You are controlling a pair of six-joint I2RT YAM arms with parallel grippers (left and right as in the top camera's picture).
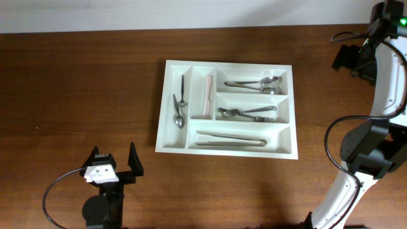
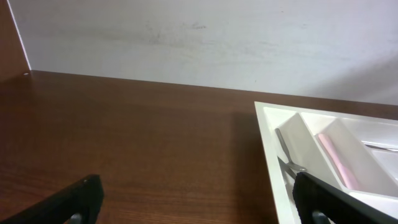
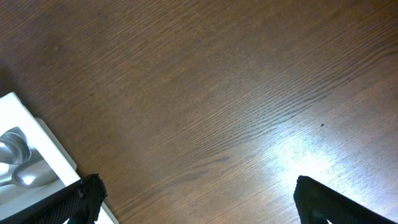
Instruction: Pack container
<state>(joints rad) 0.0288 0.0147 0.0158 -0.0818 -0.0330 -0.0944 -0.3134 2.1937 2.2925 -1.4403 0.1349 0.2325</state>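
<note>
The white five-compartment container (image 1: 177,138) lies in the middle of the wooden table. It holds two small spoons (image 1: 180,105), a pink-handled utensil (image 1: 207,95), larger spoons (image 1: 264,84), forks (image 1: 245,113) and long metal utensils (image 1: 229,138). My left gripper (image 1: 116,158) is open and empty over bare table, front left of the container. The left wrist view shows its jaws (image 2: 199,205) wide apart, with the container's left rim (image 2: 271,143) and the pink utensil (image 2: 336,158) to the right. My right gripper (image 1: 353,59) is open and empty, high at the far right. Its wrist view (image 3: 205,205) shows a container corner (image 3: 43,152).
The right arm's white links and black cable (image 1: 331,137) stand at the right edge of the table. A pale wall (image 2: 205,43) runs along the far edge. Bare wood surrounds the container on all sides.
</note>
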